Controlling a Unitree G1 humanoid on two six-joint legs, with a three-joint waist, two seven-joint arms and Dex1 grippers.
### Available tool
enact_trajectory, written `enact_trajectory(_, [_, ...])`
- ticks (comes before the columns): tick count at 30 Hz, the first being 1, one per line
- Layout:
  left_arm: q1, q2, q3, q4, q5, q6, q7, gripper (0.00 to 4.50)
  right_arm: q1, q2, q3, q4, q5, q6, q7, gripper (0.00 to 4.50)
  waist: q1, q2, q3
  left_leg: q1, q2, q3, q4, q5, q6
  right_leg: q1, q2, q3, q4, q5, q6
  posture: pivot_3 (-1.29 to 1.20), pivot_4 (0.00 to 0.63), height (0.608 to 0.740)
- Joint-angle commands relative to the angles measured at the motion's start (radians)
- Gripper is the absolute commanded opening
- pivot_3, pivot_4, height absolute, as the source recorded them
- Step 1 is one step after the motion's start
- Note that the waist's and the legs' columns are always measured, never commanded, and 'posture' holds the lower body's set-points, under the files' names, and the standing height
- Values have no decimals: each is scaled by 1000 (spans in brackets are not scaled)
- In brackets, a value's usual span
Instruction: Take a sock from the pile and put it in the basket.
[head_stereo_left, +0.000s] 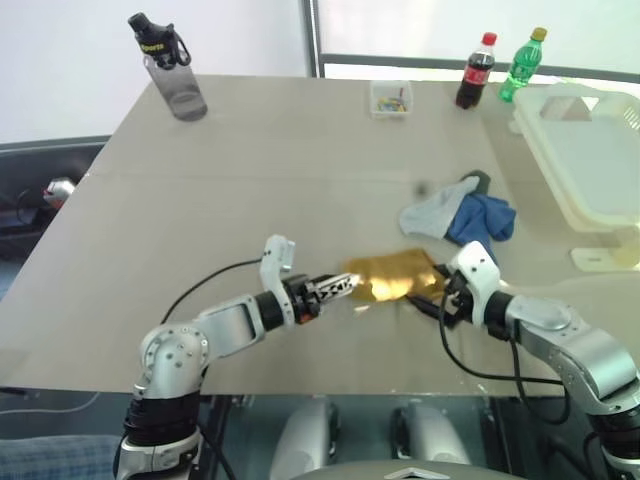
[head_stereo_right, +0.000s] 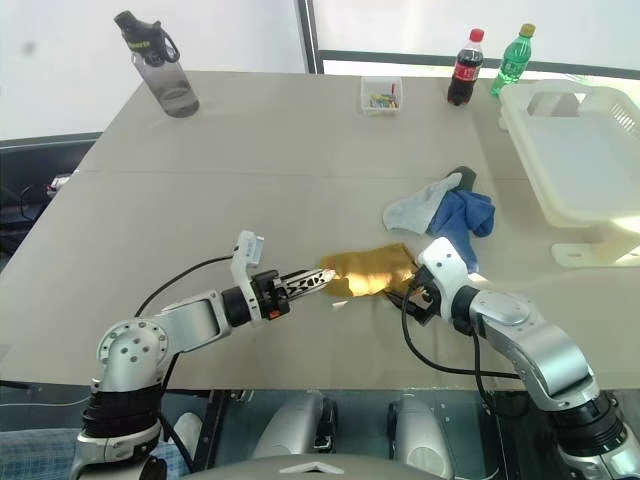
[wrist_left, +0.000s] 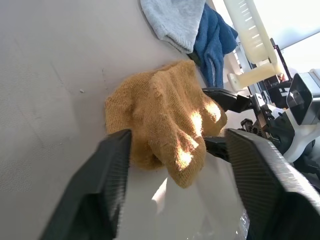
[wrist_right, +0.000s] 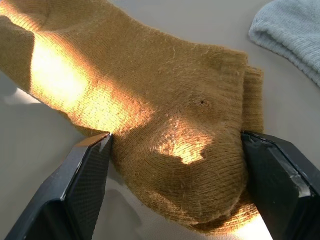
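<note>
Both hands (head_stereo_left: 345, 287) (head_stereo_left: 438, 290) splayed astride sock (head_stereo_left: 390, 275), beige table (head_stereo_left: 300, 160)

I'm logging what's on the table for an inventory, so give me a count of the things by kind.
Socks: 4 (mustard-yellow sock, blue sock, light grey sock, dark green-grey sock)
Bottles: 3 (grey water bottle, cola bottle, green bottle)
Basket: 1
Small clear box: 1
Total: 9

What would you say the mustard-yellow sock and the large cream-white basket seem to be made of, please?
The mustard-yellow sock looks like soft, fuzzy knit yarn, probably wool or cotton: ribbed stitches and loose fibres show, and it lies limp on the table. The large cream-white basket looks like moulded plastic with a smooth, slightly glossy finish and rigid slotted walls.
</note>
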Motion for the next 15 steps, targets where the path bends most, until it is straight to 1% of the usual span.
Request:
enact_trajectory(1, [-3,13,9,-10,33,-24,3,4460,15,9,-12,-7,-10,8,14,4189,-1,0,0,0,0,0,0,0,0,0,0,0,0,0,0,0,150,740])
enact_trajectory(6, [18,46,23,-32,58,-43,-41,4460,17,20,-14,-7,-21,15,22,4189,-1,0,0,0,0,0,0,0,0,0,0,0,0,0,0,0,150,740])
enact_trajectory(9, [32,43,33,-11,55,-38,-21,4460,20,24,-14,-7,-25,17,28,4189,-1,0,0,0,0,0,0,0,0,0,0,0,0,0,0,0,150,740])
enact_trajectory(13, [45,36,52,-2,-2,-7,2,4460,20,32,-11,-7,-33,20,32,4189,-2,-1,-1,1,0,0,0,0,0,0,-1,0,0,0,0,0,150,740])
enact_trajectory(15, [43,37,53,8,4,2,23,4460,17,37,-11,-3,-37,21,34,4189,-1,-1,-1,1,0,0,0,0,0,0,-1,0,0,0,0,0,150,740])
